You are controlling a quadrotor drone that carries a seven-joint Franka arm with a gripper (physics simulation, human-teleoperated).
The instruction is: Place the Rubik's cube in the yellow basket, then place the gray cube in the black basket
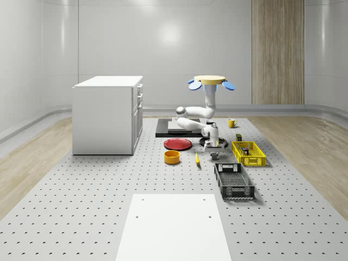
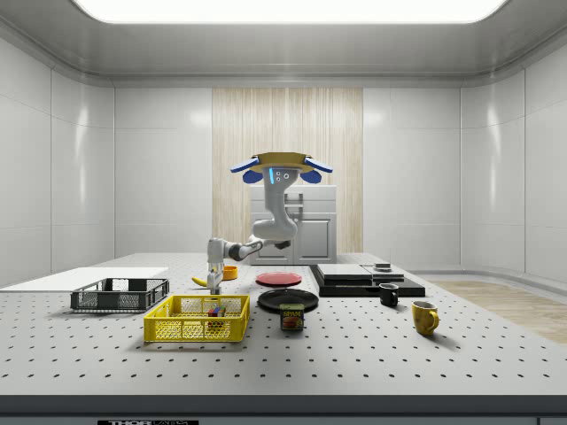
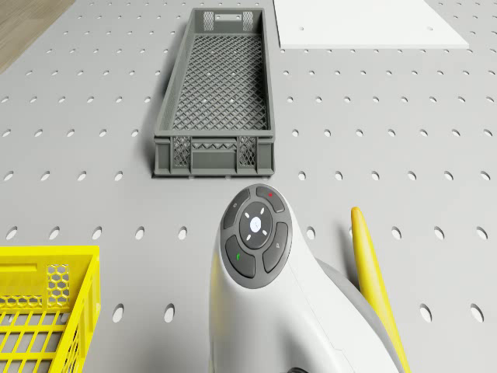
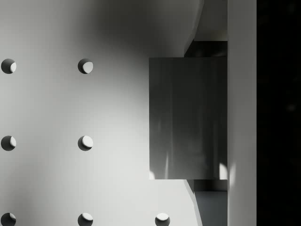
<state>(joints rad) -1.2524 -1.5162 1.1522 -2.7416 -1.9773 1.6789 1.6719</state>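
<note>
The drone (image 1: 209, 81) hovers above the perforated table, and its arm reaches down. The gripper (image 1: 212, 145) hangs low over the table between the red plate and the yellow basket (image 1: 248, 154). From the side, the gripper (image 2: 213, 283) points straight down behind the yellow basket (image 2: 197, 320). The gray cube (image 4: 188, 117) sits on the table just under the wrist, up against a white part of the hand. The Rubik's cube (image 2: 215, 311) lies inside the yellow basket. The black basket (image 1: 234, 181) stands nearer the camera and holds nothing; the black basket (image 3: 217, 93) lies ahead of the arm.
A banana (image 1: 197, 159) lies beside the gripper, with an orange bowl (image 1: 172, 157) and a red plate (image 1: 178, 144) towards the whole-scene view's left. A white cabinet (image 1: 106, 114) stands far left. A black slab (image 1: 174, 128), a yellow mug (image 1: 231, 123) and a can (image 2: 292, 317) are also here.
</note>
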